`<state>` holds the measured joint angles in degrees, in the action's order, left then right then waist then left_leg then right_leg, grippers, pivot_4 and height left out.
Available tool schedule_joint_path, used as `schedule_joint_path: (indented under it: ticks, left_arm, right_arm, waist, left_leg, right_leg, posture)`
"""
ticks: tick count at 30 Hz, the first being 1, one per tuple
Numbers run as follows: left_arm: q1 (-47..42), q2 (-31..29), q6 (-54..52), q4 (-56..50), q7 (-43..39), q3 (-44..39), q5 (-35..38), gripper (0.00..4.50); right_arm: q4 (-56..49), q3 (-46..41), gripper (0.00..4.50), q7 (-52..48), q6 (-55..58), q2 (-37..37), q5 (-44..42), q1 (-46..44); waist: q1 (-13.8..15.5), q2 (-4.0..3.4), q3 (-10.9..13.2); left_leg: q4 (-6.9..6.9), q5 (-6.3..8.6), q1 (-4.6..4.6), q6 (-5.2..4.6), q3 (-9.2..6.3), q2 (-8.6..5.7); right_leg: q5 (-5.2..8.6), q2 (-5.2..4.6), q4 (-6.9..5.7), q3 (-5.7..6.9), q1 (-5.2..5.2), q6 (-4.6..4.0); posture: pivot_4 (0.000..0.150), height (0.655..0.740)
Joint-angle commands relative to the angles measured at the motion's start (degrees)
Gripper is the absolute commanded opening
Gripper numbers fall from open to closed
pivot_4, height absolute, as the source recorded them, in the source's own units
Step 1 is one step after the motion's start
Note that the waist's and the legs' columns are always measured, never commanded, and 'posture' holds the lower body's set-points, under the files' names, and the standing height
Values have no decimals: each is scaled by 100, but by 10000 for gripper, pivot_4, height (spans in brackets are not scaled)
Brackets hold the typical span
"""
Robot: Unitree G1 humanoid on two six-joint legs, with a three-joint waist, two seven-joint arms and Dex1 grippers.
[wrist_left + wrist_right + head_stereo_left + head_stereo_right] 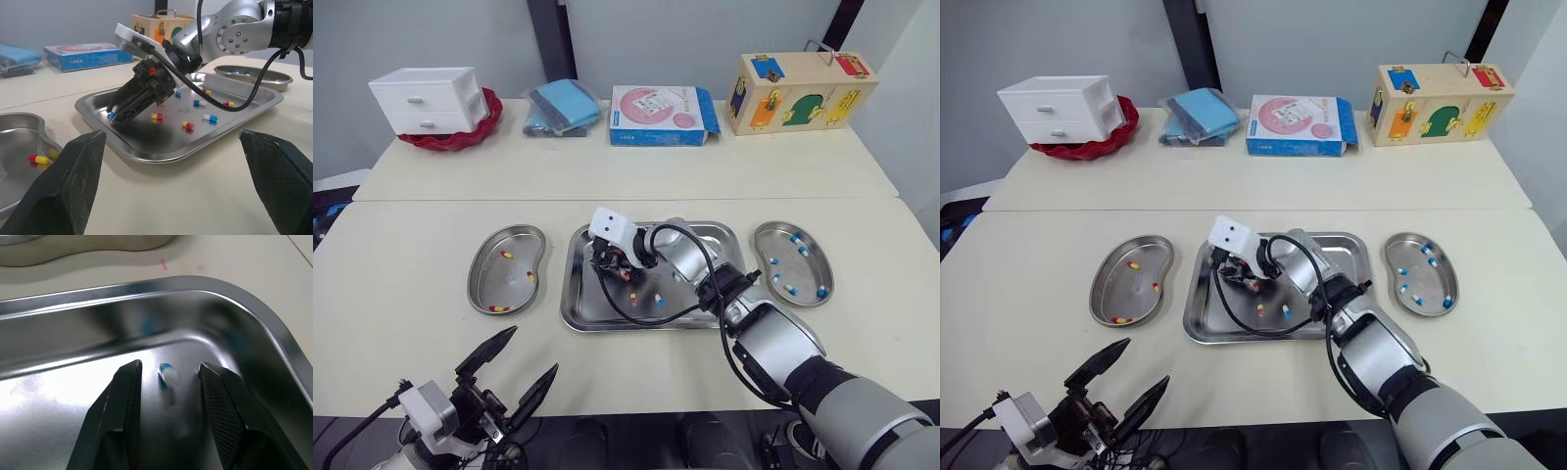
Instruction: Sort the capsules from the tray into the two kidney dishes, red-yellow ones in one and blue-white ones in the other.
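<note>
A steel tray (717,243) lies mid-table with several loose capsules, among them a red-yellow one (157,116) and a blue-white one (210,117). My right gripper (603,266) reaches down into the tray's left part. It is open, with a blue-white capsule (166,373) lying on the tray floor between its fingertips and near the tray's corner wall. The left kidney dish (485,264) holds red-yellow capsules. The right kidney dish (773,257) holds several blue-white ones. My left gripper (509,367) hovers open and empty at the table's front edge, short of the tray.
Along the back of the far table stand a white drawer unit (429,98) on a red dish, a blue pouch (563,106), a flat blue-pink box (661,115) and a wooden latch box (800,90). A cable (636,311) loops from my right wrist over the tray.
</note>
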<state>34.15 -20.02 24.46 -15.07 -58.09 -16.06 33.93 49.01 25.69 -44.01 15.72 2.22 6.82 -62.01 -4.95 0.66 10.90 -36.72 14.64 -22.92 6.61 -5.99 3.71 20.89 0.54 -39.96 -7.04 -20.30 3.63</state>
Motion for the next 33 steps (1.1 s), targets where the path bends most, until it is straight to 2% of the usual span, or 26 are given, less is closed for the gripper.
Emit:
schedule_joint_path:
  ticks: [1,3,6,11,12,19,23,28,31,33]
  left_arm:
    - [53,17,119,-57,29,-117,76,45000]
    - [52,8,59,-162,108,-93,46,45000]
    - [35,-13,29,-199,161,-81,31,45000]
    - [-3,-60,-102,-389,340,-25,-25,45000]
    - [-2,-66,-120,-413,361,-18,-31,45000]
    - [-38,-122,-304,-681,534,13,-81,45000]
    - [11,-114,-263,-706,454,58,-87,45000]
    - [93,-176,-151,-749,190,216,-100,45000]
    - [-29,-270,-21,-613,-173,363,-64,45000]
    - [-130,-320,60,-539,-365,446,-57,45000]
  right_arm:
    - [-32,-70,19359,-105,-51,72,55,-62]
    - [-33,-85,19359,-117,-42,90,74,-43]
    - [-40,-115,14618,-118,-2,94,97,-44]
    - [-59,-149,1604,-119,47,66,132,-16]
    - [-63,-166,340,-106,55,67,135,-8]
    - [-360,-310,340,-165,150,16,39,105]
    - [-1191,-563,340,-386,539,-115,-278,297]
    - [-3398,-802,340,-842,1469,-809,-759,983]
    - [-5008,-1252,340,-1098,2125,-1698,-1164,1632]
    - [-5624,-1500,340,-1109,2298,-2196,-1322,2010]
  waist:
    - [0,0,0]
    - [0,0,0]
    - [0,0,0]
    - [2,0,0]
    - [1,0,0]
    - [2,0,0]
    - [8,-1,1]
    - [33,-2,1]
    - [106,-1,1]
    - [149,-1,1]
  left_leg:
    - [0,0,0,0,0,0]
    - [0,0,0,0,0,0]
    - [0,0,0,0,0,0]
    - [0,0,0,0,0,0]
    - [0,0,0,0,0,0]
    - [0,0,0,0,-1,0]
    - [0,0,-1,0,-1,0]
    - [0,0,-5,1,-2,-1]
    - [0,0,-6,1,-4,-1]
    - [-1,0,-6,0,-3,-2]
  right_leg:
    - [0,0,0,0,0,0]
    - [0,0,0,0,0,0]
    - [0,0,0,0,0,0]
    - [0,0,0,0,1,0]
    - [0,0,0,0,1,0]
    - [0,0,0,0,1,0]
    - [0,0,1,0,1,0]
    - [0,-1,4,1,3,0]
    - [0,-2,7,5,6,1]
    - [1,-3,10,5,8,1]
  posture:
    - [1500,7400]
    - [1500,7400]
    - [1500,7400]
    - [1500,7400]
    - [1500,7400]
    - [1500,7400]
    - [1500,7400]
    - [1500,7400]
    - [1500,7400]
    - [1500,7400]
